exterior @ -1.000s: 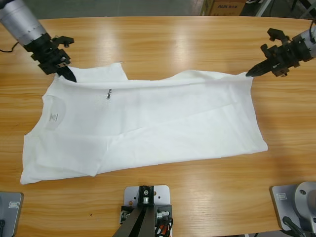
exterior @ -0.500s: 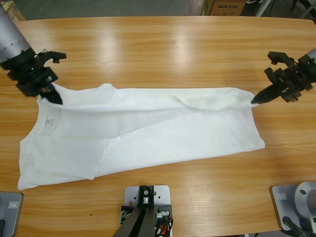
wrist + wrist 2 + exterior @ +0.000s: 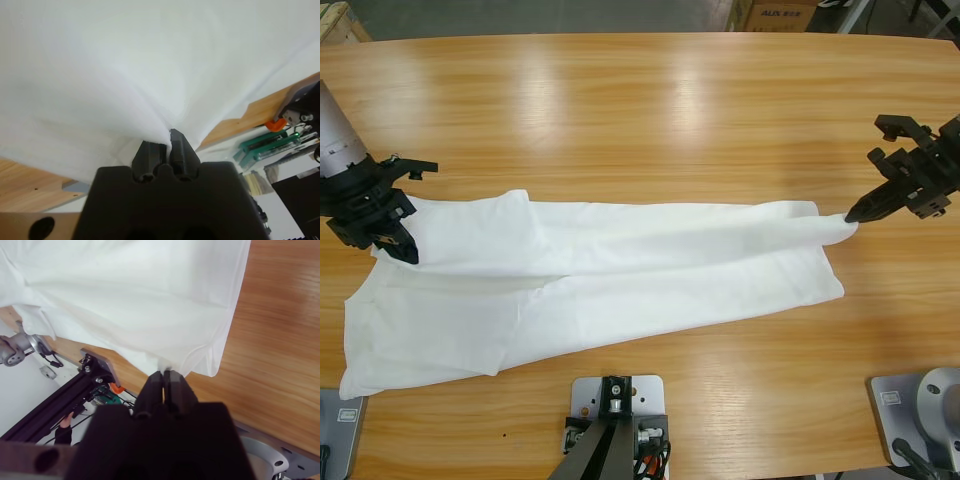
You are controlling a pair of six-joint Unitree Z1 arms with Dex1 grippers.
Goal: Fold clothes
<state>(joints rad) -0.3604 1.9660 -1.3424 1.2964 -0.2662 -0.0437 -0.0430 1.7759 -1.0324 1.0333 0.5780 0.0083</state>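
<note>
Along the table's (image 3: 650, 90) near half, the white T-shirt (image 3: 620, 270) lies stretched lengthwise. The left gripper (image 3: 402, 250) is clamped on its edge at one end, the right gripper (image 3: 854, 214) pinches a thin corner at the other. That small bite may slip if tension rises, and the far fold could sag unevenly.

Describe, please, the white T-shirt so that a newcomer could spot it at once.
Look at the long wooden table: across its near half lies the white T-shirt, stretched sideways between two grippers. The left gripper pinches one end and the right gripper the other. It is the only cloth there.
</note>
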